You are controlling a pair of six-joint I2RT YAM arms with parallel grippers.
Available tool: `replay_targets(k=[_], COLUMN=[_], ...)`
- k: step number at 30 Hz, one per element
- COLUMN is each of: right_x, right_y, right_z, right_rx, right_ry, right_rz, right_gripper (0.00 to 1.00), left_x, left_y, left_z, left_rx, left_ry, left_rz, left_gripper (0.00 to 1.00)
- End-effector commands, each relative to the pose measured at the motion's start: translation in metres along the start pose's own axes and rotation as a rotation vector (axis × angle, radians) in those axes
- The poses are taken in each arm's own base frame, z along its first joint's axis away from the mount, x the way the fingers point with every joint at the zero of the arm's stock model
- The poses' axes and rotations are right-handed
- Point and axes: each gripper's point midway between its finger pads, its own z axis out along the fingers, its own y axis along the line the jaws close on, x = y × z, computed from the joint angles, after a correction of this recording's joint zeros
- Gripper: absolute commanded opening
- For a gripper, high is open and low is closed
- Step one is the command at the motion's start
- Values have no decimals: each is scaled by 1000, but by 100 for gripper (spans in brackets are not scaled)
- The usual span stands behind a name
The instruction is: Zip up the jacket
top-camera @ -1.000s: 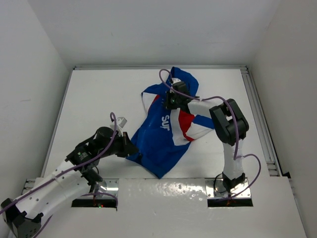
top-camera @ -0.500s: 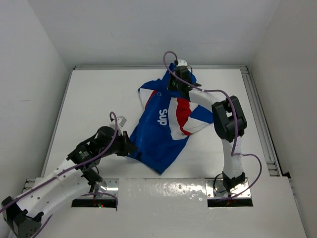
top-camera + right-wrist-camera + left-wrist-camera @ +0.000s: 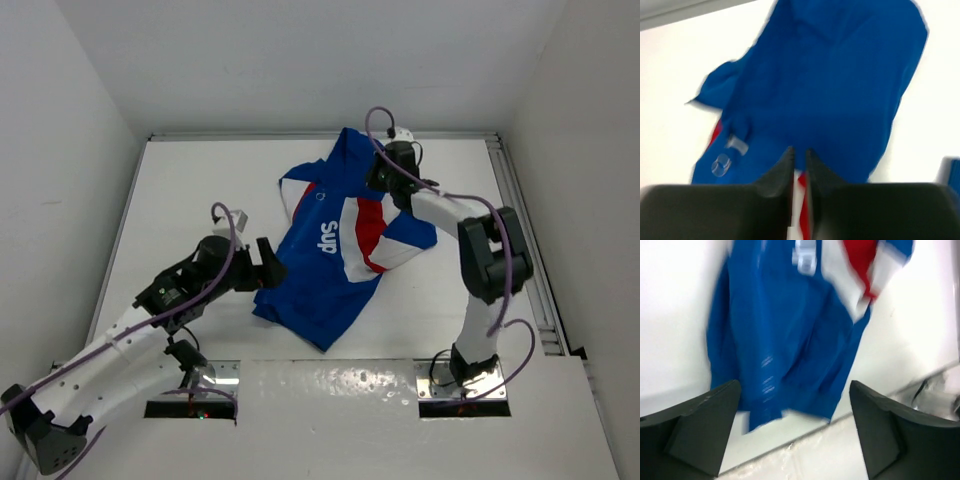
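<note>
The blue jacket (image 3: 330, 262) with red and white panels and white "Sup" lettering lies across the middle of the table, collar toward the back. My left gripper (image 3: 266, 264) is open beside its lower left edge, with nothing between its jaws. In the left wrist view, the jacket (image 3: 790, 335) lies beyond the wide-spread left gripper (image 3: 794, 386), blurred. My right gripper (image 3: 379, 181) hovers over the collar end. Seen from the right wrist, the right gripper (image 3: 799, 151) shows only a narrow slit between its jaws and holds nothing, with the jacket (image 3: 825, 80) spread below it.
White walls close in the table on three sides. A metal rail (image 3: 527, 240) runs along the right edge. A shiny plate (image 3: 330, 385) spans the front between the arm bases and shows in the left wrist view as the plate (image 3: 840, 445).
My left gripper opened and let go of the jacket's lower edge. My right gripper moved right and back along the collar end, and its jaws parted slightly. The jacket now lies straighter.
</note>
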Motion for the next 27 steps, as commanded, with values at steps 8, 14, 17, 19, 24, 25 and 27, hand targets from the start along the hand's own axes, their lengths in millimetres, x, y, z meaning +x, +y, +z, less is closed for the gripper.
replay_targets(k=[8, 14, 17, 19, 24, 25, 27], right_x=[-79, -37, -15, -5, -17, -21, -17], right_y=[70, 59, 49, 36, 15, 14, 9], right_z=[-171, -230, -254, -270, -306, -310, -312], right_rx=[-320, -396, -412, -391, -328, -325, -304], right_ry=[-196, -195, -209, -234, -366, -384, -378], right_rz=[47, 121, 135, 121, 124, 125, 120], right_gripper=[99, 99, 98, 98, 99, 99, 99], left_x=[-140, -165, -172, -174, -181, -181, -179], left_y=[-27, -45, -47, -49, -54, -55, -58], left_z=[-84, -107, -114, -118, -138, -139, -139], left_rx=[15, 79, 93, 106, 158, 168, 186], left_ry=[-570, -654, -693, -712, -774, -775, -771], left_rz=[-32, -23, -37, -39, -49, -46, -42], left_gripper=[100, 100, 100, 100, 100, 100, 100])
